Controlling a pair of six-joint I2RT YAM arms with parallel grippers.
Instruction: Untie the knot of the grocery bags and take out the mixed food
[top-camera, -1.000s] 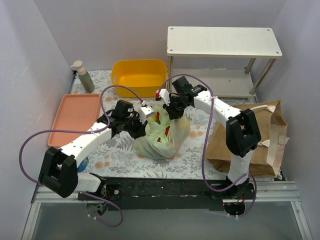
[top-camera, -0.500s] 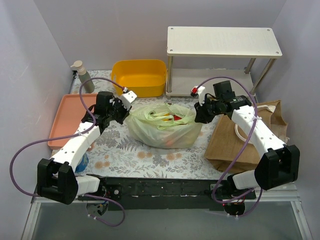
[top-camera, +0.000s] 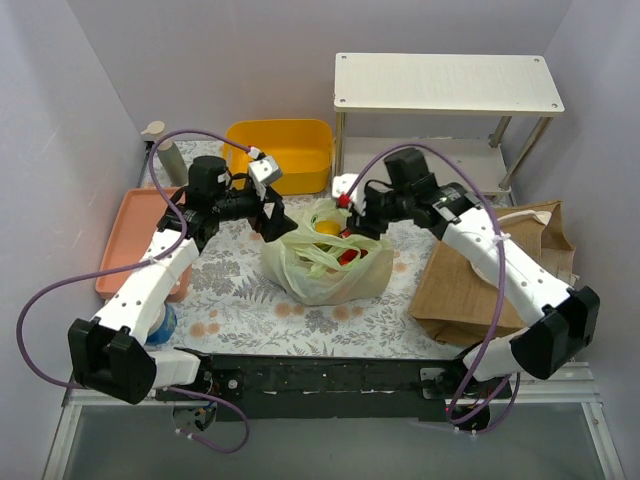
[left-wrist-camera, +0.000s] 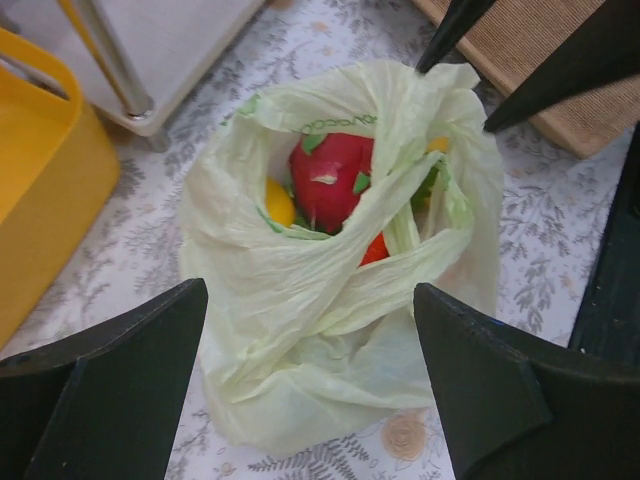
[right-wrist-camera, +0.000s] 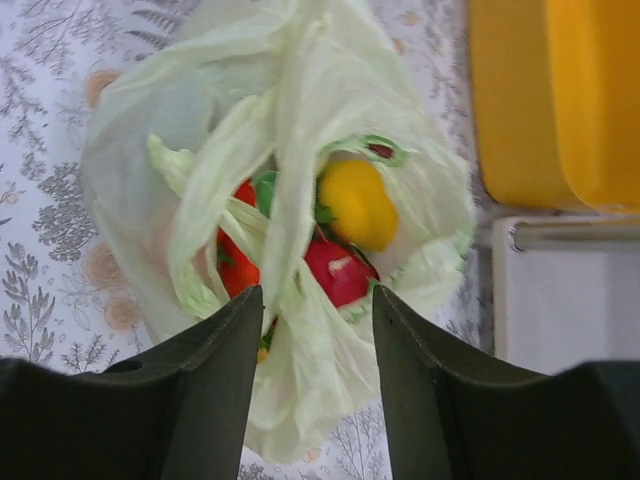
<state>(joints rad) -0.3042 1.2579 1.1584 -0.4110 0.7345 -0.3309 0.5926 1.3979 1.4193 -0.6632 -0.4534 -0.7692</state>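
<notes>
The pale green grocery bag (top-camera: 318, 285) sits mid-table with its mouth loose and its handle strips draped across it. Mixed food shows inside: a red fruit (left-wrist-camera: 330, 180), a yellow pear (right-wrist-camera: 355, 203) and an orange piece (right-wrist-camera: 235, 268). My left gripper (top-camera: 270, 215) hovers open just left of the bag, its jaws wide either side of the bag (left-wrist-camera: 330, 330) in the wrist view. My right gripper (top-camera: 358, 215) hangs open over the bag's right rim, a handle strip (right-wrist-camera: 290, 230) lying loose between its fingers. The brown tote (top-camera: 500, 285) lies flat at the right.
A yellow bin (top-camera: 285, 150) stands behind the bag, beside a white two-tier shelf (top-camera: 445, 85). An orange tray (top-camera: 140, 235) lies at the left under the left arm, with a soap pump bottle (top-camera: 165, 155) behind it. The floral table cover (top-camera: 240, 310) shows in front.
Both grippers, shut on the bag's handles and pulled wide apart half a second ago, have let go, opened and risen. The bag has slumped narrower.
</notes>
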